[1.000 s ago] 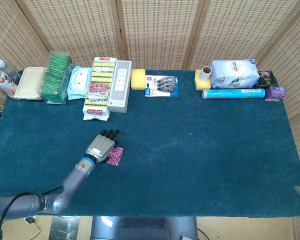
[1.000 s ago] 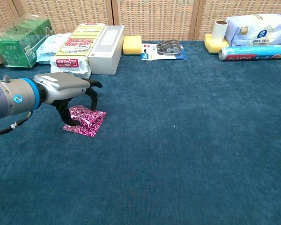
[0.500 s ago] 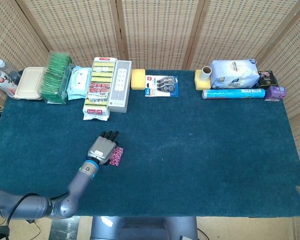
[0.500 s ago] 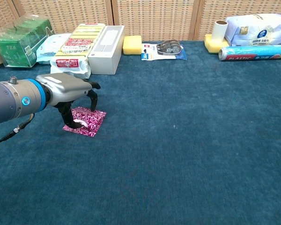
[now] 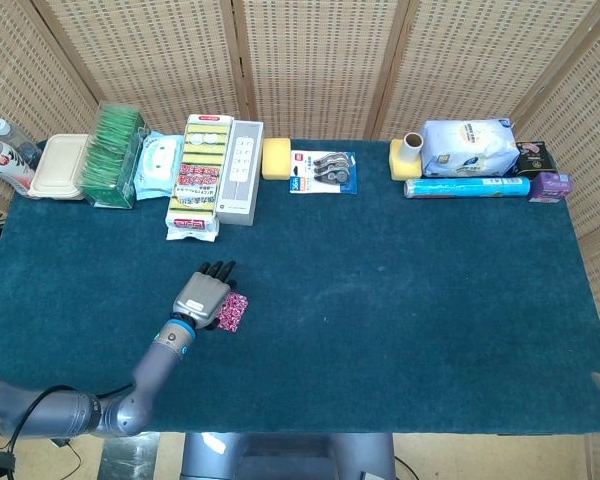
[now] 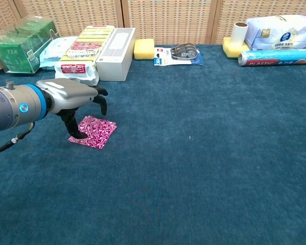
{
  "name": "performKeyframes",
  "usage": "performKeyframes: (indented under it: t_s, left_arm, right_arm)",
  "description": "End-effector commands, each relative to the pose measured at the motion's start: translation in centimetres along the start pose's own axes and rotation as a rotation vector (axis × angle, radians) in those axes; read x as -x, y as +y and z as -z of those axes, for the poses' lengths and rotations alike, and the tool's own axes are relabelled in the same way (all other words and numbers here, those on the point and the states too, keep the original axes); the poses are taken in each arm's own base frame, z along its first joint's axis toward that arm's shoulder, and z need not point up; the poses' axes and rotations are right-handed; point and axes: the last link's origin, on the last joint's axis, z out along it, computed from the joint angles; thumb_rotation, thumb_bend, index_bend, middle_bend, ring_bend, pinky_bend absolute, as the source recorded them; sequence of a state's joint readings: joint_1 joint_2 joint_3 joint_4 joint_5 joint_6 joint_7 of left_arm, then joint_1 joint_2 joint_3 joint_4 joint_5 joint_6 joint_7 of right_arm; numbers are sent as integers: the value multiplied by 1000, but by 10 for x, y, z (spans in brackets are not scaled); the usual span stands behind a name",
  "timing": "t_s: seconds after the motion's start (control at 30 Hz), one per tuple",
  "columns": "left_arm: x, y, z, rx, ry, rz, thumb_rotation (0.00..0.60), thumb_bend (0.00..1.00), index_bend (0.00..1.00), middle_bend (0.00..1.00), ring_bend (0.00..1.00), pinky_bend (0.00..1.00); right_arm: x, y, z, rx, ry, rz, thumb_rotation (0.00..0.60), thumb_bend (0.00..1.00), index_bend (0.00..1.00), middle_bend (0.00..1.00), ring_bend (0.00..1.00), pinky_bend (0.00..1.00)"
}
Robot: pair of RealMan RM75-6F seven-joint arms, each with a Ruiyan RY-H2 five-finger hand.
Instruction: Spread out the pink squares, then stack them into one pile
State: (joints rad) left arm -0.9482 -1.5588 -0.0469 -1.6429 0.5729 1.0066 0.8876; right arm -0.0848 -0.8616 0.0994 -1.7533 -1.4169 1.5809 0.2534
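- The pink squares (image 6: pixel 94 131), thin patterned magenta-and-white sheets lying as one flat pile, sit on the dark teal carpeted desk (image 6: pixel 204 168) in its left half, at about eight o'clock from the desk's middle in the head view.
- How many sheets make up the pile cannot be told; only one patterned face shows.
- The robot's left hand (image 6: pixel 80 104), grey with black fingers, arches over the pile from the nine o'clock side; a dark fingertip (image 6: pixel 79 135) comes down at the near-left edge of the pile and seems to touch it, while the other fingers are curled above the pile and apart from it.
- That hand has not pinched a sheet; only the one fingertip rests on the edge.
- Only a small part of the right hand shows, at the right edge of the head view.
- Judged from their look, the squares are very light, thin and limp, with a glossy, possibly slippery face, so sheets would likely cling or slide together on the napped desk.
- A sensible hold would be at a free corner or edge: press lightly on top and drag one sheet sideways to fan the pile, then pinch an edge to lift it.
- Too firm a press would probably shift the whole pile or crease a sheet.
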Motion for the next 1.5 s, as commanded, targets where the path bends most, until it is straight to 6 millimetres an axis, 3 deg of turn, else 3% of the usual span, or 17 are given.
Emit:
performKeyframes:
  t_s: [0.03,0.37,1.1,1.5]
  left_arm:
    - [-2,-6,-3,-4,2,10,600,235,233,0,0,91]
    - [3,0,-8,-9,-38,8,600,232,233,0,0,91]
    - [5,-8,13,-37,-99,5,600,232,233,0,0,91]
    - [2,-2,2,-22,-74,2,600,232,233,0,0,91]
  right_arm:
    - [0,0,0,0,1,1,600,28,209,52,0,0]
    - [1,-1,0,0,-2,5,600,27,209,52,0,0]
    - [0,-1,0,0,-1,2,600,28,209,52,0,0]
    - [0,0,0,1,0,1,600,28,209,52,0,0]
